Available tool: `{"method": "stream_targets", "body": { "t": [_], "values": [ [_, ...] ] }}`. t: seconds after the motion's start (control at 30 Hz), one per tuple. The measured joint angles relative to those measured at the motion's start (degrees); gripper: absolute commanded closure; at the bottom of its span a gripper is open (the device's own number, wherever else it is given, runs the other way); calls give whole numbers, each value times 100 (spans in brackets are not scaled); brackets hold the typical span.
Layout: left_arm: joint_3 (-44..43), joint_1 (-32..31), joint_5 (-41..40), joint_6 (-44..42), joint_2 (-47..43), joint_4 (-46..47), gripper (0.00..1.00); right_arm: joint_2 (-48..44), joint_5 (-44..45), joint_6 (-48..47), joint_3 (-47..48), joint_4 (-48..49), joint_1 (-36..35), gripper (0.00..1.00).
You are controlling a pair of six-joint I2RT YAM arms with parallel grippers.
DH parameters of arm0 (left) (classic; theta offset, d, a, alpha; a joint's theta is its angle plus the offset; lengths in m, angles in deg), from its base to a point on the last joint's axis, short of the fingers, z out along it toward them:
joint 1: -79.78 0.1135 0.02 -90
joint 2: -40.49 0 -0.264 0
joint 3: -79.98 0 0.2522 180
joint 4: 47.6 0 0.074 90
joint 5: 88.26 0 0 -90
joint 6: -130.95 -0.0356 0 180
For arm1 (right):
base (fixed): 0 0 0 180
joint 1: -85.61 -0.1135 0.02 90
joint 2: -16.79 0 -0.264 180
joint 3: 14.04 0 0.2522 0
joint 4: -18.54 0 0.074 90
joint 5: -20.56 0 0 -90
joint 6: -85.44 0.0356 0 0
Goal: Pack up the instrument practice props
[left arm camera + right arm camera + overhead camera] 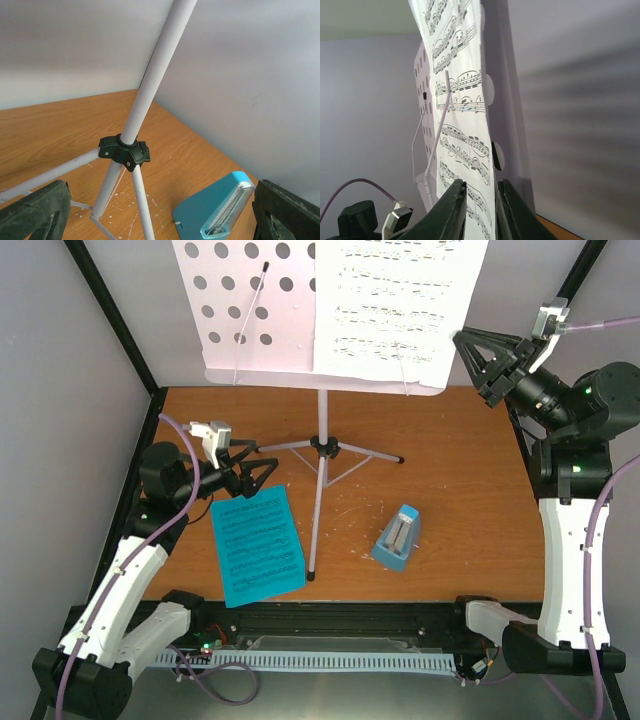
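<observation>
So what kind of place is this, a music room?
More likely a robot practice booth: a left arm and a right arm are bolted to a wooden table inside plain grey walls. The music stand and metronome look like props set out for them.

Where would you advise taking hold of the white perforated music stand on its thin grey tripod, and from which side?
Grip the music stand by its grey pole just above the black hub, coming in level from the left arm's side, where the open left gripper faces it. The pole is slim, round, upright, so jaws close across it; the legs splay below.
</observation>
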Motion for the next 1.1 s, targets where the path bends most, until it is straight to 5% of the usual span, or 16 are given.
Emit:
{"method": "stream_targets", "body": {
  "t": [1.1],
  "values": [
    [42,-35,761,1102,-9,1005,2,520,-125,-122,570,105,-516,75]
  ]
}}
